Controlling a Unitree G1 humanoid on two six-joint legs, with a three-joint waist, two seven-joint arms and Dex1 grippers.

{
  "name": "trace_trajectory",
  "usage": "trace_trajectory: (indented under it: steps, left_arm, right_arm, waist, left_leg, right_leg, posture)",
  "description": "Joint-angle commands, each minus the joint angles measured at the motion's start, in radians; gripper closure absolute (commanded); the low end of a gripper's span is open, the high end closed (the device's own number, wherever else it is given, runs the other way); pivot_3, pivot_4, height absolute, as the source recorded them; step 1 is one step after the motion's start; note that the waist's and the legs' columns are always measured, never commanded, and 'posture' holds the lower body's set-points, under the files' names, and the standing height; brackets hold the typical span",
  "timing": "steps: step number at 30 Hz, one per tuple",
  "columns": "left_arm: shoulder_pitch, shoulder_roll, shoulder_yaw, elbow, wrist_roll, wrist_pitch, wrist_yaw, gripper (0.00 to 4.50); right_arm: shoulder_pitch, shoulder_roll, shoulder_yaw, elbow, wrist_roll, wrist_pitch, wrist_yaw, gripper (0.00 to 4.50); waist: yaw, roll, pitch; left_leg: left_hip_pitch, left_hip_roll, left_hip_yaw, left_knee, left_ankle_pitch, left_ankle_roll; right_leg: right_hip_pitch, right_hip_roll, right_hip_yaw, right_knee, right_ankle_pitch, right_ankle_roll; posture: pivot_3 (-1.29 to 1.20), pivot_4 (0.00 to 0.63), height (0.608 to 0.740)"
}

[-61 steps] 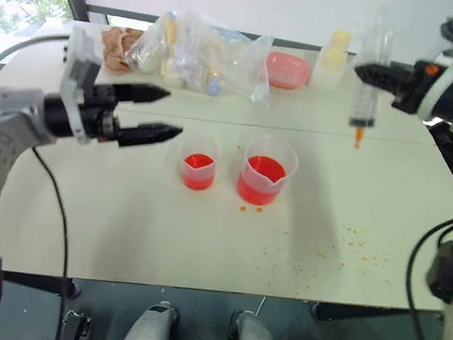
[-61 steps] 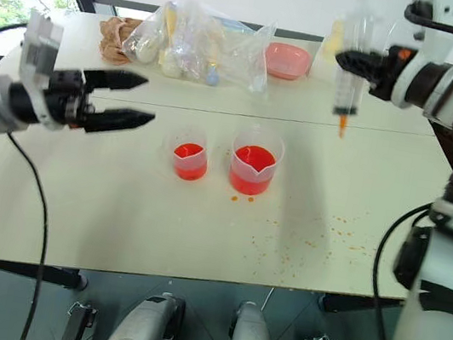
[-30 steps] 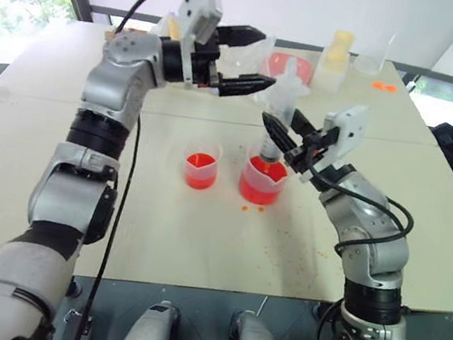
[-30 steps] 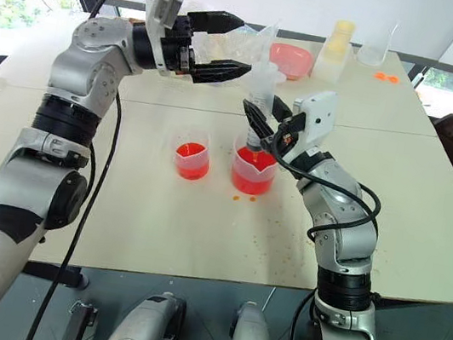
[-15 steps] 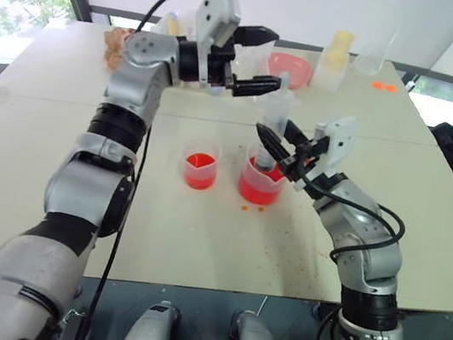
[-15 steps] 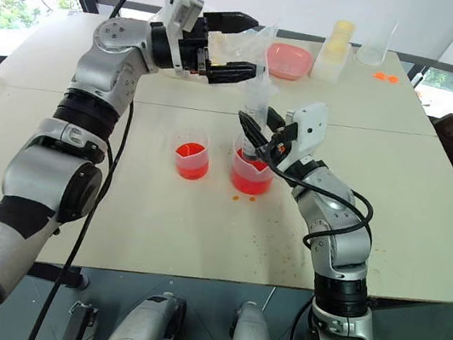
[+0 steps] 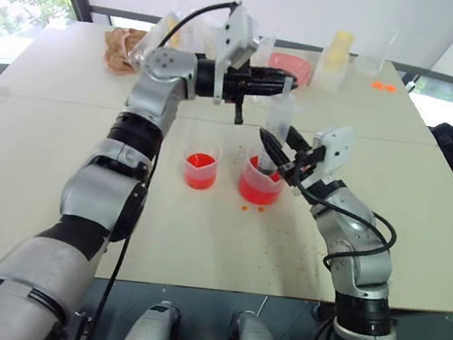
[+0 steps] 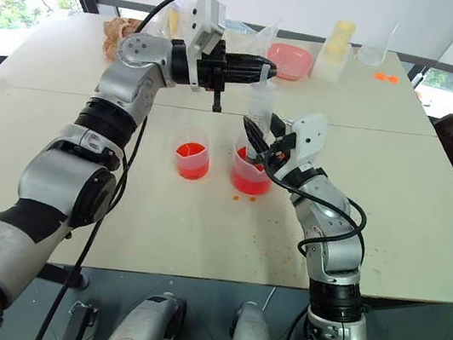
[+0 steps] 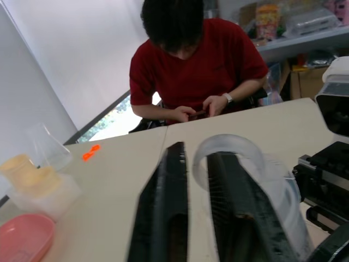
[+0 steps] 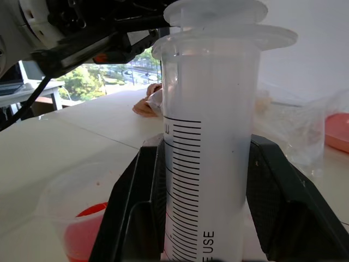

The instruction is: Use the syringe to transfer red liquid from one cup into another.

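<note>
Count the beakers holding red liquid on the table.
2: the smaller beaker stands to the robot's left of the larger beaker, where the syringe stands upright. Both are mid-table.

The syringe [image 7: 278, 125] stands in the larger beaker [image 7: 261, 181], smaller beaker [image 7: 200, 169] left.

The right gripper [image 8: 257, 137] clamps the syringe [image 8: 258, 111] upright. The left gripper [image 8: 261, 70] lies level, fingers closed at the syringe's top.

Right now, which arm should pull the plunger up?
Left. The left gripper is shut at the plunger top of the syringe; the right gripper clamps the barrel upright in the big beaker.
</note>
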Motion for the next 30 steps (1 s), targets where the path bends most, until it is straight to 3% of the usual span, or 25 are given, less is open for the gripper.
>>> trace_trajectory:
  steps: [1, 17, 20, 28, 29, 30]
  left_arm:
    - [-0.099, 0.018, 0.048, -0.01, -0.008, -0.031, 0.066, 4.47]
    - [-0.178, 0.054, 0.083, 0.07, -0.012, -0.072, 0.092, 4.47]
    - [-0.152, 0.056, 0.069, 0.048, -0.007, -0.05, 0.064, 3.54]
    - [-0.081, 0.082, 0.09, -0.032, -0.045, 0.073, 0.055, 0.34]
    - [-0.06, 0.088, 0.089, -0.063, -0.053, 0.112, 0.045, 0.05]
    - [-0.034, 0.097, 0.084, -0.102, -0.061, 0.154, 0.03, 0.05]
  right_arm:
    - [0.021, 0.014, 0.086, 0.004, -0.016, -0.023, 0.054, 3.07]
    - [0.017, 0.038, 0.11, 0.061, -0.038, -0.068, 0.065, 3.07]
    - [0.008, 0.036, 0.1, 0.066, -0.039, -0.074, 0.059, 3.07]
    - [-0.064, -0.006, 0.014, 0.059, -0.019, -0.058, 0.04, 3.07]
    - [-0.072, -0.011, 0.005, 0.052, -0.014, -0.051, 0.037, 3.07]
    - [-0.079, -0.015, -0.003, 0.043, -0.007, -0.043, 0.036, 3.07]
  waist:
    - [-0.001, 0.0, 0.0]
    - [0.0, 0.0, 0.0]
    - [-0.004, 0.0, 0.0]
    - [-0.002, 0.0, 0.0]
    - [-0.002, 0.0, 0.0]
    - [-0.002, 0.0, 0.0]
  left_leg:
    - [0.0, 0.0, 0.0, 0.0, 0.0, 0.0]
    - [0.0, 0.0, 0.0, 0.0, 0.0, 0.0]
    - [0.0, 0.0, 0.0, 0.0, 0.0, 0.0]
    - [0.0, 0.001, 0.0, 0.0, 0.0, 0.0]
    - [0.0, 0.001, -0.001, 0.0, 0.0, 0.0]
    - [0.0, 0.001, -0.001, 0.0, 0.0, 0.0]
  right_leg:
    - [0.0, 0.0, 0.0, 0.0, 0.0, 0.0]
    - [0.0, 0.0, 0.0, 0.0, 0.0, 0.0]
    - [0.0, 0.0, 0.0, 0.0, 0.0, 0.0]
    - [0.0, 0.001, 0.0, 0.001, 0.0, 0.0]
    - [0.0, 0.001, 0.0, 0.001, 0.0, 0.0]
    - [0.0, 0.001, 0.0, 0.001, 0.0, 0.0]
  posture:
    - [0.0, 0.15, 0.74]
    - [0.0, 0.15, 0.74]
    - [0.0, 0.15, 0.74]
    - [0.0, 0.15, 0.74]
    - [0.0, 0.15, 0.74]
    - [0.0, 0.15, 0.74]
